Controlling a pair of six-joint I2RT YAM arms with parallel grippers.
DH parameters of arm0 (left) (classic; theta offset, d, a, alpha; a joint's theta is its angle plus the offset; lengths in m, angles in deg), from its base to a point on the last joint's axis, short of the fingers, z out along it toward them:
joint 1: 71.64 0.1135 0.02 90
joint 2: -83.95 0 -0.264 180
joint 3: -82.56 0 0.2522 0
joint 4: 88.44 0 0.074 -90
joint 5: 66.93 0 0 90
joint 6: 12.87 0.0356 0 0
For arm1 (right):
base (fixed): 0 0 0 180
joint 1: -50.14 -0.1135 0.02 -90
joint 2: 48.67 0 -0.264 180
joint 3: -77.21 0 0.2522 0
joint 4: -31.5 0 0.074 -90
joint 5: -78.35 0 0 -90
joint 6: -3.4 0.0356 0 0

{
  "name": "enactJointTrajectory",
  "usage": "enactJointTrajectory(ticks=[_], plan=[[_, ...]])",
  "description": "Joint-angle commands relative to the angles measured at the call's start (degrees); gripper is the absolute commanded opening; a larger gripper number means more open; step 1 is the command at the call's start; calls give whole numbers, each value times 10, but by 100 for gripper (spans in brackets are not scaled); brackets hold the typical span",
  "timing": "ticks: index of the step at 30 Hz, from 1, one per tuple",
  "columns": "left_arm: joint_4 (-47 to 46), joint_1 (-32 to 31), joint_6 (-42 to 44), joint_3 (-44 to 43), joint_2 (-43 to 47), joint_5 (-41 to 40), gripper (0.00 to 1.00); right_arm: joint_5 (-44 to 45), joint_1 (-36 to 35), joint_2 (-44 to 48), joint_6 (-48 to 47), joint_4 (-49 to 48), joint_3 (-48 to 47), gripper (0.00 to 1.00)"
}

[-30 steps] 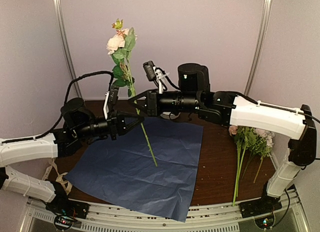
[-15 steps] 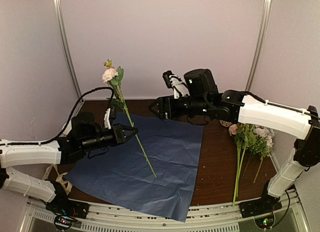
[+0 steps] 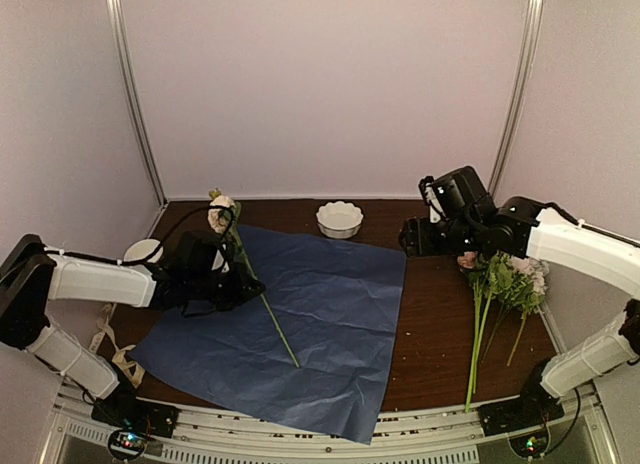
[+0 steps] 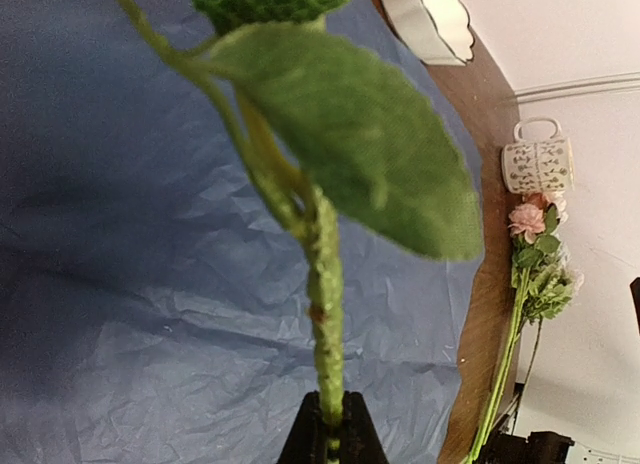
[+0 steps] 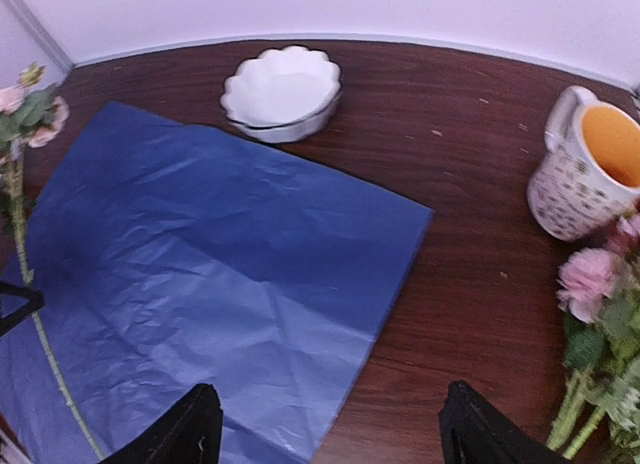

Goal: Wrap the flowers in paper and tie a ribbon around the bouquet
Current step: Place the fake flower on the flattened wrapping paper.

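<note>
Left gripper (image 4: pixel 330 442) pinches one flower stem (image 4: pixel 324 304) over the blue paper (image 3: pixel 330 314); it should lay the stem flat, diagonally, before releasing. Right gripper (image 5: pixel 335 434) stands open near the other flowers (image 3: pixel 505 279).

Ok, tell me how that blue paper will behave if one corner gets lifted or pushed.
The paper looks thin and creased all over, so it would probably droop and fold rather than lift flat. It seems light, so a push may slide or bunch it on the smooth wooden table.
</note>
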Motion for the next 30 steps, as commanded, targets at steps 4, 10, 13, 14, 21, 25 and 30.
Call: enactJointTrajectory(ticks=[4, 10, 13, 14, 21, 25, 30], plan=[[-8, 15, 9, -36, -44, 33, 3, 91, 106, 67, 75, 87, 108, 74], [-5, 24, 7, -28, -60, 47, 55, 116, 149, 95, 103, 62, 197, 70], [11, 23, 13, -24, -46, 36, 74, 111, 178, 84, 96, 48, 214, 67], [18, 23, 16, -24, -43, 32, 76, 106, 184, 74, 94, 46, 214, 65], [99, 21, 58, -34, 25, -32, 82, 94, 217, -6, 71, 49, 189, 47], [165, 3, 109, -54, 80, -99, 83, 88, 226, -41, 52, 44, 181, 39], [224, -12, 161, -68, 122, -163, 83, 72, 247, -93, 36, 46, 167, 33]])
